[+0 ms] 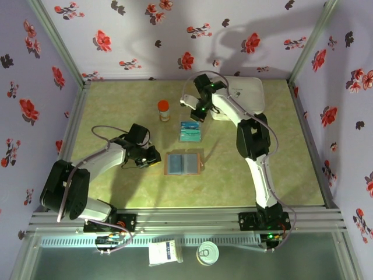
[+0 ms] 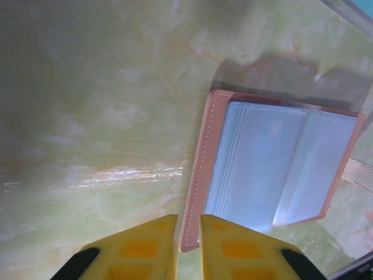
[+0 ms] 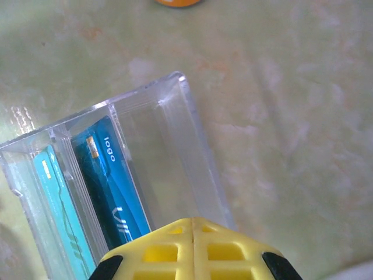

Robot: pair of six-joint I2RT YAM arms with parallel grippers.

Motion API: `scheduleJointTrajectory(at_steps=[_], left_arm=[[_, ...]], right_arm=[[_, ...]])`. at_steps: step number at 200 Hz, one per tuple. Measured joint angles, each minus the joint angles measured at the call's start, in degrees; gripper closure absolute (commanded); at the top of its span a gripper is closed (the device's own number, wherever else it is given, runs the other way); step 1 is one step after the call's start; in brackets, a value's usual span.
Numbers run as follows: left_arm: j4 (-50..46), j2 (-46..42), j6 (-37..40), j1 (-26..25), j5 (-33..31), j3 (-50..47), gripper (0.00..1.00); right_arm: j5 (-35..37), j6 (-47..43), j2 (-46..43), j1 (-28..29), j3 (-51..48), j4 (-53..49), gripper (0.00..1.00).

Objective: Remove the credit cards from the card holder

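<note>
Credit cards (image 3: 113, 184) are what we want out. Two of them stand in a clear tray (image 3: 169, 157), a dark blue one and a light teal one (image 3: 58, 210) beside it. The tray sits just behind the card holder (image 1: 184, 163), which lies open and flat on the counter (image 1: 116, 186). I cannot tell if its blue-grey pockets have more cards inside.

The left hand (image 2: 189, 233) is at the left edge of the card holder. Its fingers are almost together. The brown edge seems to run right into the thin gap, but the hand is still just short of that edge. The right hand (image 3: 193, 230) hangs behind the card holder, up above where the tray is. It is closed tight and has nothing in it.

I think the next job is to fetch another card. To do it well, the left hand should pin the card holder so it cannot slide or flip shut. The right hand should come down to the cards in the clear tray and open a little. Then it should nip one card by its edge and pull it straight out of the tray. Pulling crooked could drag the whole tray along.
</note>
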Motion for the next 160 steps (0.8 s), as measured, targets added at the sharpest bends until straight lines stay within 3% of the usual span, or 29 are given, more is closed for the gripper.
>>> scheduleJointTrajectory(at_steps=[64, 117, 160], left_arm=[[2.2, 4.9, 0.0, -1.1, 1.2, 2.9, 0.9], [3.6, 8.6, 0.0, -3.1, 1.7, 4.3, 0.93], [4.0, 10.6, 0.0, -4.5, 1.8, 4.9, 0.96]], right_arm=[[7.4, 15.1, -16.4, 4.8, -16.6, 11.7, 0.87], [9.4, 40.2, -25.1, 9.8, -32.0, 20.6, 0.88], [6.3, 61.6, -30.8, 11.8, -47.2, 28.6, 0.91]])
